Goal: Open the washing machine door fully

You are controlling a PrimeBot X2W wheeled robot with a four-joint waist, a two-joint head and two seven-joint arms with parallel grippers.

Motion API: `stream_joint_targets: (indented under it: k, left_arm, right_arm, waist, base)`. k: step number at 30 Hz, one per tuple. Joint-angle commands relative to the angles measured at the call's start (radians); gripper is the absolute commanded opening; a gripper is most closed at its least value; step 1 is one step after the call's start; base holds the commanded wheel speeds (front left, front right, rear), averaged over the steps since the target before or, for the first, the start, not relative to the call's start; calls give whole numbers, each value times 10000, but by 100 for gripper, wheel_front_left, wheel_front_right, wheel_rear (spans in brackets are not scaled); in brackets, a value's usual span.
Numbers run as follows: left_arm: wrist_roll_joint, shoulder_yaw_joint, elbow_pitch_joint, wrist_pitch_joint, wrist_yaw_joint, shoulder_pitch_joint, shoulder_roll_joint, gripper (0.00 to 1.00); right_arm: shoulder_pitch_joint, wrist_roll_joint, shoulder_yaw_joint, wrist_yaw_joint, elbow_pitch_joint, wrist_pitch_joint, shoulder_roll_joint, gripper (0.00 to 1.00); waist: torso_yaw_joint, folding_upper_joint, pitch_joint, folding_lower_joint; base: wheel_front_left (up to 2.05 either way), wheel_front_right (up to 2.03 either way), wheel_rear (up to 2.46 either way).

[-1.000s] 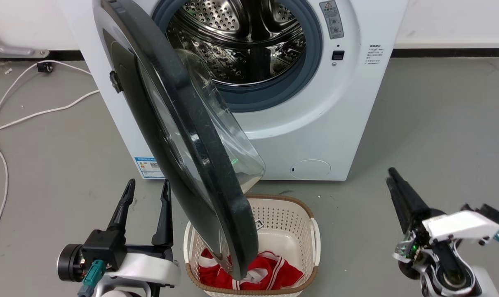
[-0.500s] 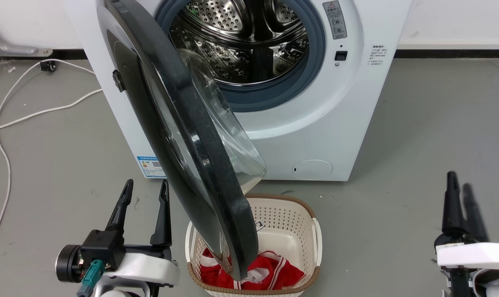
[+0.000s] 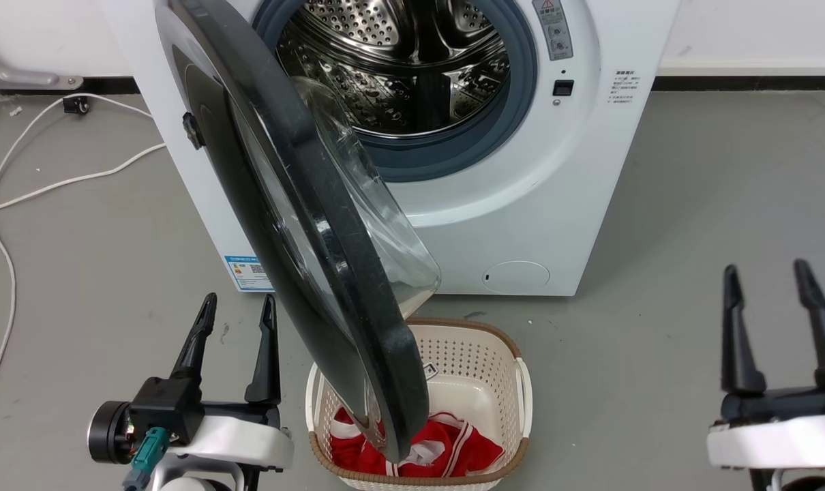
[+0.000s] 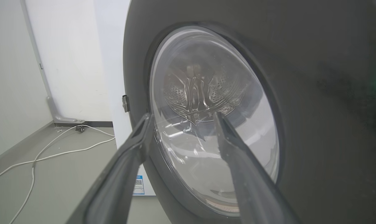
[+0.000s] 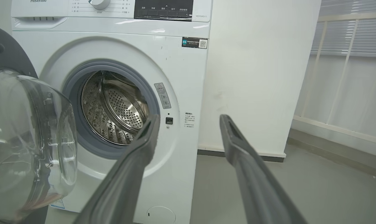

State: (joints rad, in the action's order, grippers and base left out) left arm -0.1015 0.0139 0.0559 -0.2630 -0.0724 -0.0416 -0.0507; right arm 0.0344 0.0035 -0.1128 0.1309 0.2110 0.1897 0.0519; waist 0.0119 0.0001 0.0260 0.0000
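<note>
The white washing machine [image 3: 521,204] stands ahead with its steel drum [image 3: 399,61] exposed. The washing machine door [image 3: 331,225] is swung out towards me, roughly edge-on, its glass bowl facing right over the basket. My left gripper [image 3: 238,303] is open at the lower left, just left of the door's outer face and not touching it. In the left wrist view the gripper [image 4: 182,117] points at the door's [image 4: 300,62] round window. My right gripper [image 3: 766,269] is open and empty at the lower right, well away from the machine. The right wrist view shows that gripper [image 5: 189,118], the machine [image 5: 181,71] and the door's glass bowl [image 5: 26,140].
A cream laundry basket [image 3: 518,382] with red and white cloth inside sits on the grey floor under the door's lower edge. A white cable [image 3: 3,225] trails over the floor at the left. White walls stand behind and right of the machine.
My right gripper has swung right, turned upright and opened its fingers. The door and my left gripper have stayed where they were.
</note>
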Motion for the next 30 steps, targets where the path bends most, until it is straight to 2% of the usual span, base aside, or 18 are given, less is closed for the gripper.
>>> stream_joint_targets:
  k: [1,9,21,22,23,24,25,30]
  left_arm:
    - [24,-30,-17,-26,-33,-94,8,100]
    - [50,10,-22,-26,-50,-113,8,100]
    - [112,-23,21,-26,-82,-148,8,100]
    - [97,-20,24,-26,-86,-151,8,95]
    - [83,-19,26,-26,-92,-157,8,59]
    - [72,1,39,-26,-119,-160,8,5]
    - [61,2,50,-26,-141,-162,8,0]
    - [36,13,74,-26,-160,-167,8,0]
  right_arm:
    - [274,-136,149,-5,147,-146,-25,100]
    - [862,388,377,-5,-679,-214,-24,100]
    - [491,517,365,-5,-1407,173,-26,100]
    - [484,524,359,-5,-1434,186,-26,100]
    - [469,525,349,-5,-1447,189,-26,100]
    - [451,535,346,-5,-1465,207,-26,100]
    - [443,556,345,-5,-1479,224,-26,100]
    - [397,592,343,-5,-1563,264,-26,100]
  waist:
    - [14,-1,-3,0]
    - [29,-1,-22,0]
    - [-20,-1,-25,0]
    - [-18,-1,-30,0]
    - [-15,-1,-30,0]
    - [-14,-1,-30,0]
    - [-13,-1,-29,0]
    - [-15,-1,-21,0]
  base:
    - [0,0,0]
    - [0,0,0]
    - [0,0,0]
    - [0,0,0]
    - [0,0,0]
    - [0,0,0]
    - [0,0,0]
    - [0,0,0]
